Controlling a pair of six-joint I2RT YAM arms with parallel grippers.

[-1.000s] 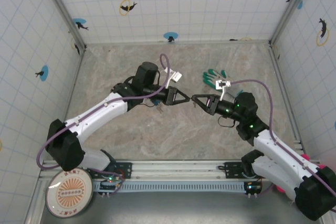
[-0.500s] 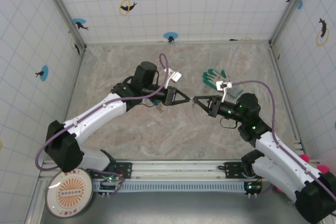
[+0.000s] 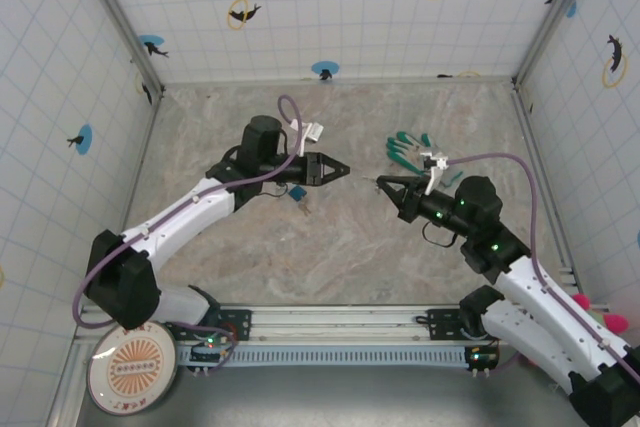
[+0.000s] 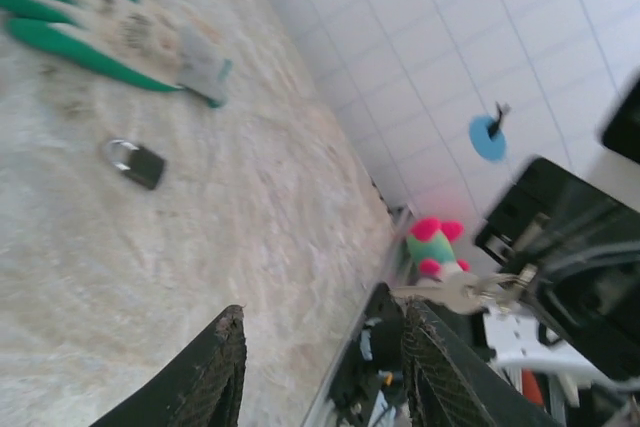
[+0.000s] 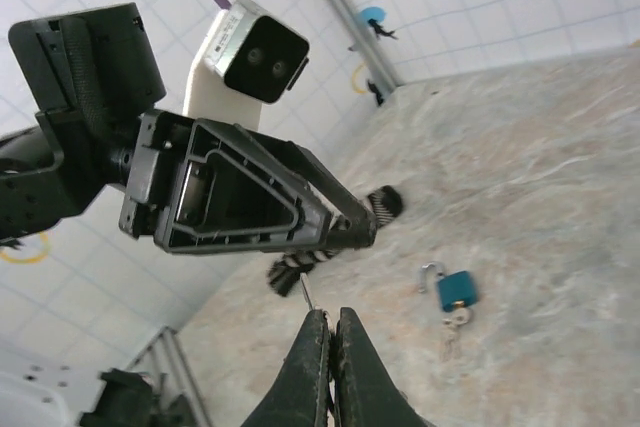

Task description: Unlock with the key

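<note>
The key (image 5: pixel 305 292) is a thin silver blade sticking out of my right gripper (image 5: pixel 332 315), which is shut on it; in the left wrist view the key (image 4: pixel 450 292) hangs in the air with a small ring. My right gripper (image 3: pixel 383 183) is above the middle of the table. My left gripper (image 3: pixel 340 167) faces it a short way to the left, open and empty, its fingertips (image 4: pixel 232 315) wide apart. A small blue padlock (image 5: pixel 455 287) lies on the table with its shackle open and another small key at its base, below the left gripper (image 5: pixel 335 237).
A green and white glove (image 3: pixel 410 152) lies at the back right. A small dark item with a metal loop (image 4: pixel 135 162) rests near the glove (image 4: pixel 90 22). A pink and green plush toy (image 4: pixel 435 247) sits beyond the table edge. The blue padlock (image 3: pixel 298 194) is left of centre.
My left gripper has opened, let go of the key and drawn back to the left. My right gripper has shut on the key and now holds it alone, shifted slightly right.
</note>
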